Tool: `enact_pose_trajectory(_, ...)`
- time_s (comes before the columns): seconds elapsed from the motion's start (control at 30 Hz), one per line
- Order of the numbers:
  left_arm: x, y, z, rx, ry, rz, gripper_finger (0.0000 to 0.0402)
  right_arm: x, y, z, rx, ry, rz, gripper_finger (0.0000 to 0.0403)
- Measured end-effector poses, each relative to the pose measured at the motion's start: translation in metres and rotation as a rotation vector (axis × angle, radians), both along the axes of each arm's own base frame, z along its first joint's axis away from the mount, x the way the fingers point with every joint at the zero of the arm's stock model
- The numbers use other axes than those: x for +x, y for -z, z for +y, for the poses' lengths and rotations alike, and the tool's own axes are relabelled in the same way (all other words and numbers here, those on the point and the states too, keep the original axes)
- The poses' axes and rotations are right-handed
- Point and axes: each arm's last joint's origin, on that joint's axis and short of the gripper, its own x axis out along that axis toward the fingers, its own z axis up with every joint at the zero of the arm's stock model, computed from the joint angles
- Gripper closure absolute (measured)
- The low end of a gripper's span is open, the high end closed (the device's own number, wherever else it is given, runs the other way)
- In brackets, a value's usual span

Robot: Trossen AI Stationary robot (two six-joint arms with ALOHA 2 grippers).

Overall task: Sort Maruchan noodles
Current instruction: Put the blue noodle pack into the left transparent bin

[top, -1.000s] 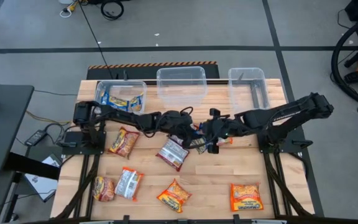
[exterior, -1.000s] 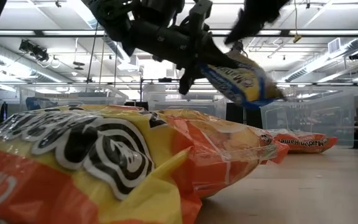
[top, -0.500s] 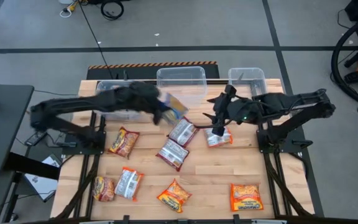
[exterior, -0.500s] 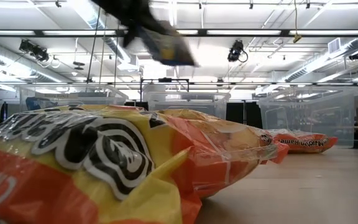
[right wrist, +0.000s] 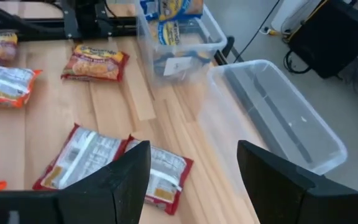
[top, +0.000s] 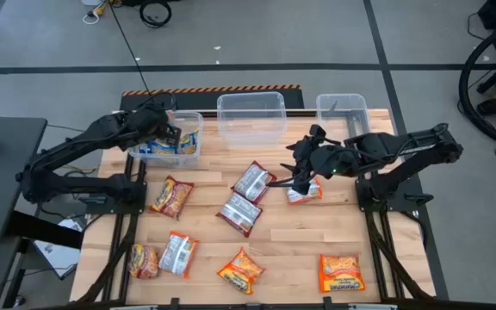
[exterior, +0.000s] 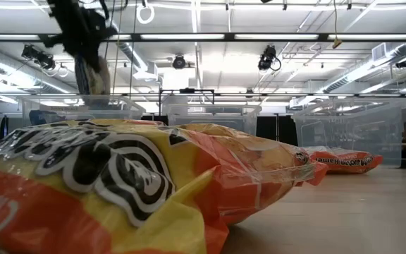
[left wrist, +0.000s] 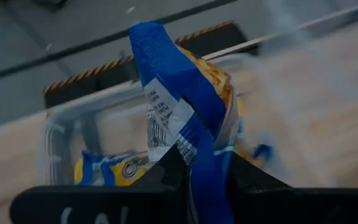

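Noodles are spread over the wooden table [top: 334, 232] in orange-yellow and dark red-silver packets, with blue ones lying in the left tub [top: 169, 138]. Left gripper [top: 164, 131] hangs over that tub, clenched on a blue packet [left wrist: 185, 118] (it dangles from the fingers). Right gripper [top: 293, 179] is released, jaws wide, above a red-silver packet [top: 252, 181] mid-table

Three clear tubs [top: 251, 118] stand behind eight loose noodle packets [top: 238, 212] on the table.
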Motion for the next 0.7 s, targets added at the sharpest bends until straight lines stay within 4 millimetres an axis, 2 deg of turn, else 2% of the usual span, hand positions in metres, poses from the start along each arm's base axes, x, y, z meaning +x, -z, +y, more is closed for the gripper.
enact_pose_trajectory(0.17, 0.003, 0.039, 0.017, -0.086, -0.074, 0.020, 0.0349, 0.003, 0.011, 0.001, 0.037, 0.013, -0.001, 0.0158)
enact_pose_trajectory(0.27, 0.004, 0.055, 0.025, -0.105, -0.086, 0.010, 0.0349, 0.003, 0.015, 0.004, 0.066, 0.023, -0.003, 0.0158)
enact_pose_trajectory(0.53, 0.003, 0.089, 0.034, -0.273, -0.091, 0.020, 0.0334, 0.003, 0.024, 0.006, 0.118, 0.038, 0.004, 0.0158)
enact_pose_trajectory(0.7, 0.005, 0.099, 0.041, -0.314, -0.135, 0.030, 0.0331, 0.003, 0.026, 0.006, 0.129, 0.047, 0.005, 0.0158)
